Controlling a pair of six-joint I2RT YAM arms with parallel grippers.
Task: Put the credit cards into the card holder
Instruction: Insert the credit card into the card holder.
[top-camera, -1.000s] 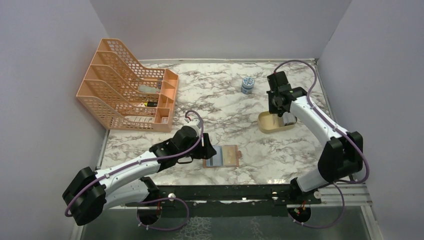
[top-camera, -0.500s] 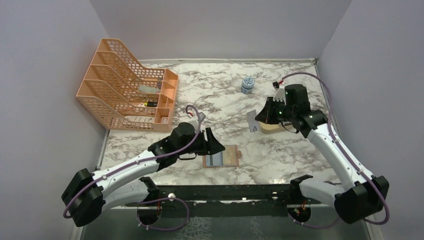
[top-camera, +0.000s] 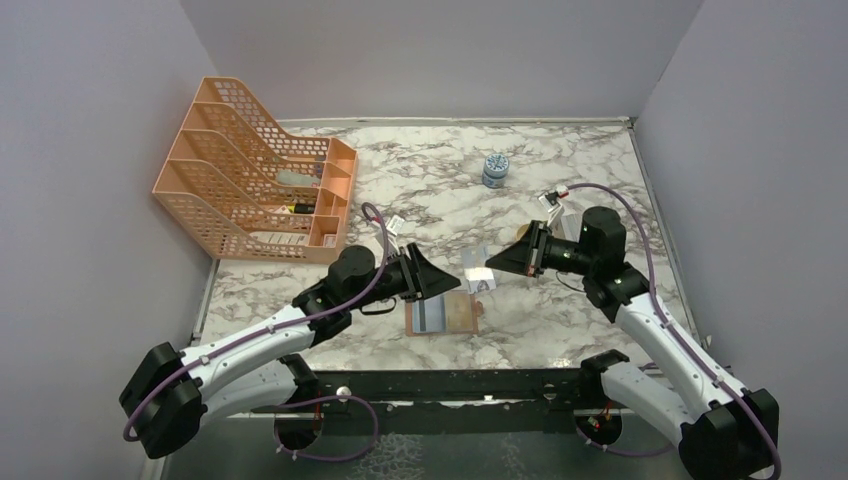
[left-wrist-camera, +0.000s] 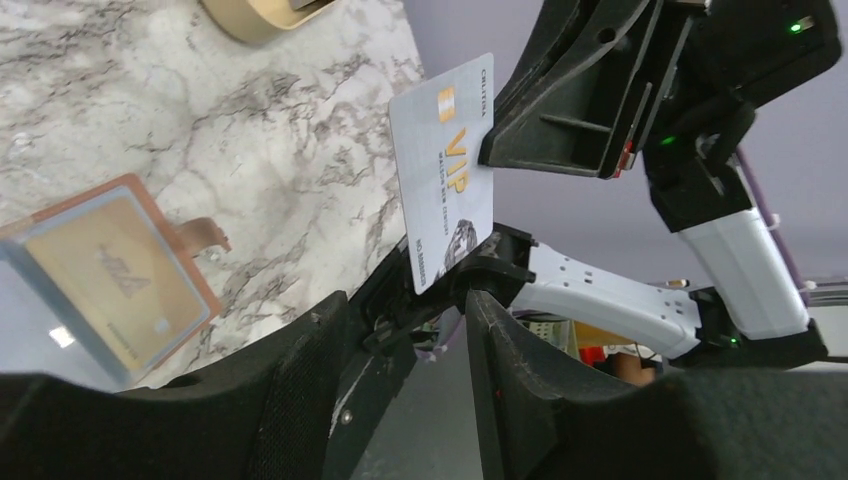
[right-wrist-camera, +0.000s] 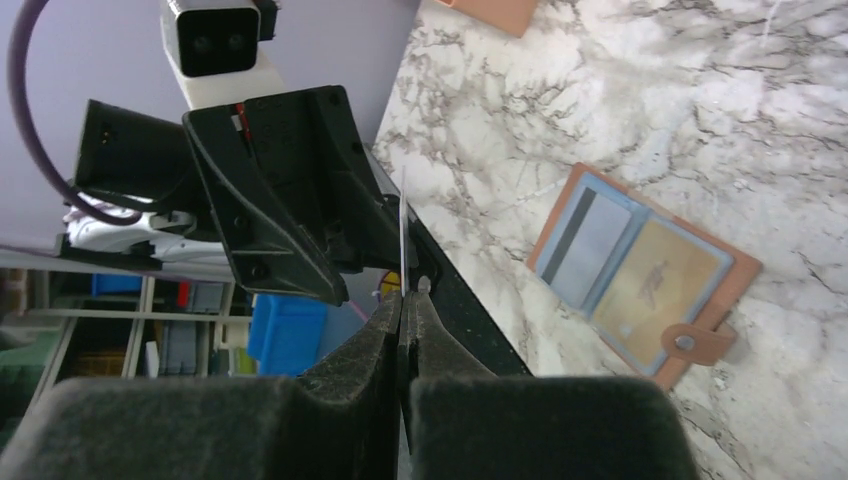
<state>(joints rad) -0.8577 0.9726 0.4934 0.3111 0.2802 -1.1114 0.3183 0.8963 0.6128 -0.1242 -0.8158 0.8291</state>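
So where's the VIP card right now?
The VIP card is mid-table in the top view, pinched by the right hand near the open card holder.

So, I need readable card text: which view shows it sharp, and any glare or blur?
Left wrist: VIP card print sharp, glare spot on the card holder sleeve; right wrist: card edge-on, near fingers blurred; top external: card tiny, washed white.

Robot lab test cell, plain lilac walls, marble-print tabletop, blue storage bin

The left arm and right arm share white link shells, bulky black joints and looping purple cables; the left gripper and right gripper are matte black.
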